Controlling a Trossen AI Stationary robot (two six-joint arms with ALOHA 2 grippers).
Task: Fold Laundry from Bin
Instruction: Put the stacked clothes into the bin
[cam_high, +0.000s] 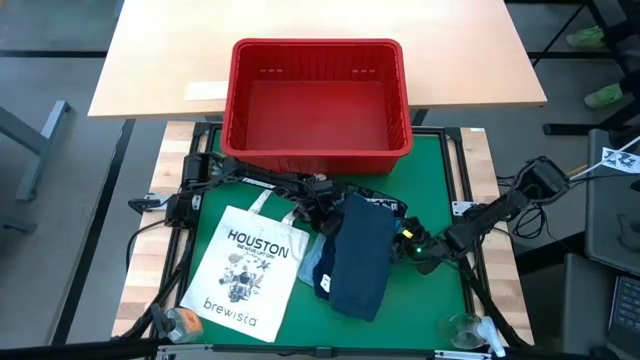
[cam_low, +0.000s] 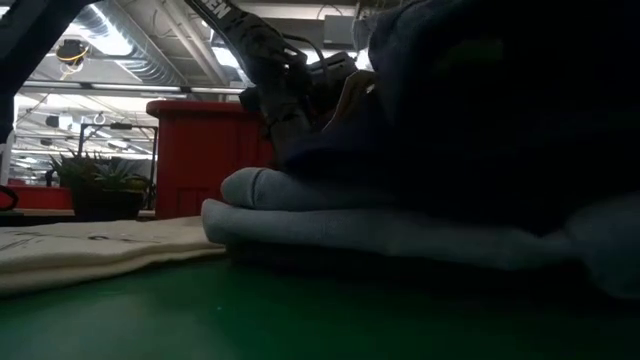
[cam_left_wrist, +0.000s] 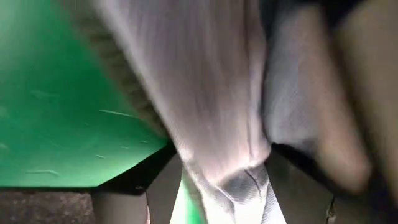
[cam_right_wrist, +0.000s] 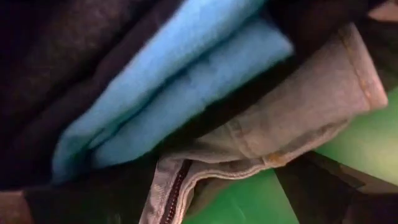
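**Mia:** Where are the clothes?

**Ben:** In a pile on the green mat (cam_high: 440, 170). A dark navy piece (cam_high: 360, 255) lies on top. A light blue denim shirt (cam_high: 312, 262) peeks out from under it, on the side by the white tote bag (cam_high: 243, 270).

**Mia:** And the red bin (cam_high: 318, 100)?

**Ben:** It sits behind the pile, close to it. Its floor looks bare.

**Mia:** What is the left gripper (cam_high: 322, 203) doing?

**Ben:** It is at the left edge of the pile, on the tote bag side. Pale grey cloth fills the view right in front of it. Its fingers are part open. I cannot tell if it grips any cloth.

**Mia:** And the right gripper (cam_high: 405, 238)?

**Ben:** It is at the other side of the pile, right up against the clothes. Just ahead of it I see a bright blue piece (cam_right_wrist: 180, 81) tucked between dark cloth and denim with a zipper (cam_right_wrist: 173, 193). Its fingers are spread wide.

**Mia:** What about from low down?

**Ben:** A rolled pale fold lies on the mat, with dark cloth heaped on it.
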